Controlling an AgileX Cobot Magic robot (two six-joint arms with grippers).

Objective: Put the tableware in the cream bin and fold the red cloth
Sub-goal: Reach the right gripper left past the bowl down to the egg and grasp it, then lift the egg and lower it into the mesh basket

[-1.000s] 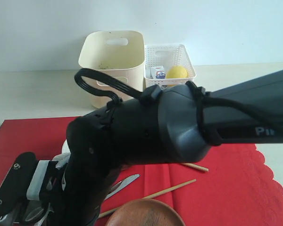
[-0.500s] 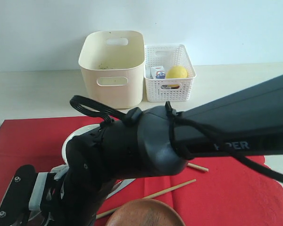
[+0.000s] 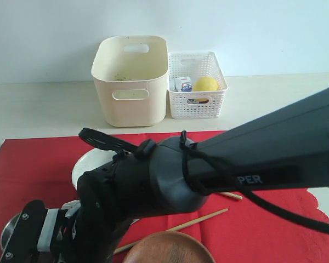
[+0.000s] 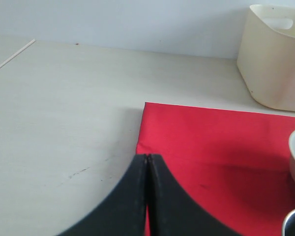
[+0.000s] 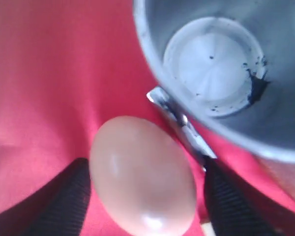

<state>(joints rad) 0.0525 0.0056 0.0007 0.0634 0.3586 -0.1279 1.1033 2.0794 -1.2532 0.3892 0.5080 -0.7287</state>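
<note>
Under everything, a pale table [image 3: 38,109], bare along the far side and the left. Spread flat over its near half, the red cloth [image 3: 274,230], scalloped along the right edge. Across the cloth, from the right down to the near left, the dark right arm [image 3: 263,159], hiding much of the middle.

At the far side of the table, off the cloth and upright, the cream bin [image 3: 130,82]. Just beside its right wall, a lower white basket [image 3: 200,104].

On the cloth, left of middle and half hidden behind the arm, the white bowl [image 3: 90,163]. At the near edge, cut off by the frame, the round brown plate [image 3: 167,249].

Raised on the near side, well short of the cloth's far corner, the left gripper [image 4: 147,157], fingers pressed together, pinching nothing. Low over the near left of the cloth, the right gripper [image 5: 145,196], fingers spread to either side of a pale-brown egg; contact impossible to judge.

Close beside the egg and near the bowl, the steel cup [image 5: 211,64], upright, mouth up, dark specks inside. Between egg and cup, a blurred strip of metal, likely the knife [image 5: 179,120].

Beyond the plate, two thin chopsticks [image 3: 203,220] on the cloth, apart from each other, partly under the arm. In the basket, a lemon [image 3: 206,83] and a small carton [image 3: 183,84].
</note>
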